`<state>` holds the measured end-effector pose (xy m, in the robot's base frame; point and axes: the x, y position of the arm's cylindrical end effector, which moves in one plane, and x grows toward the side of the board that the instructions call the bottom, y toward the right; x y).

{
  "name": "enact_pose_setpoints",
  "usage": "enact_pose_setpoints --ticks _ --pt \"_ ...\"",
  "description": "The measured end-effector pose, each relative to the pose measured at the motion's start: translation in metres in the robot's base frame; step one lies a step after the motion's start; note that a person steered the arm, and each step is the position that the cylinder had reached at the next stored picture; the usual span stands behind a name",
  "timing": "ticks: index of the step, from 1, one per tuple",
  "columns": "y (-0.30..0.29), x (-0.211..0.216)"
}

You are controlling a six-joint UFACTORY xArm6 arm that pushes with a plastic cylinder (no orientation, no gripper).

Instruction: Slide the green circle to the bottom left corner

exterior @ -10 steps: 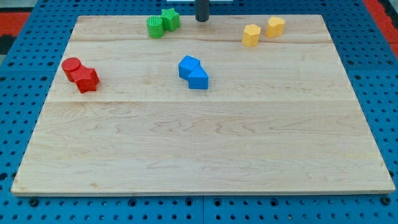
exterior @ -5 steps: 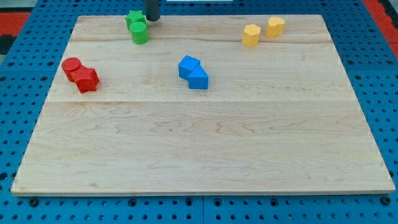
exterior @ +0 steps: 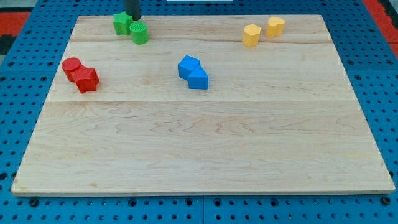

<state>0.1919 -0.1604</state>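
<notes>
The green circle (exterior: pixel 140 33) sits near the board's top edge, left of centre. A green star (exterior: pixel 122 23) touches it on its upper left. My tip (exterior: pixel 133 17) is at the board's top edge, just above the green circle and right beside the green star's right side. The bottom left corner of the wooden board (exterior: pixel 37 177) lies far down the view from the green blocks.
A red circle (exterior: pixel 71 66) and a red star-like block (exterior: pixel 86 79) sit together at the left. Two blue blocks (exterior: pixel 193 72) sit touching near the centre. Two yellow blocks (exterior: pixel 251 35) (exterior: pixel 275 26) sit at the top right.
My tip has moved left along the top edge. The green star has been pushed left past the green circle, and the circle has shifted left and slightly down.
</notes>
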Motion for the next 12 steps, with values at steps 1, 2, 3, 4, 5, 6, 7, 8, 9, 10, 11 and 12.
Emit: enact_pose_setpoints --ticks 1,2,3,4,5,6,7,8,9,10,11,12 --pt "-0.033 0.000" --pt "-0.051 0.000" --pt "-0.065 0.004" --pt "-0.076 0.005" --pt "-0.039 0.025" --pt "0.038 0.043" --pt "0.061 0.044" --pt "0.094 0.052" --pt "0.124 0.067" --pt "0.132 0.094" --pt "0.114 0.117" --pt "0.103 0.111"
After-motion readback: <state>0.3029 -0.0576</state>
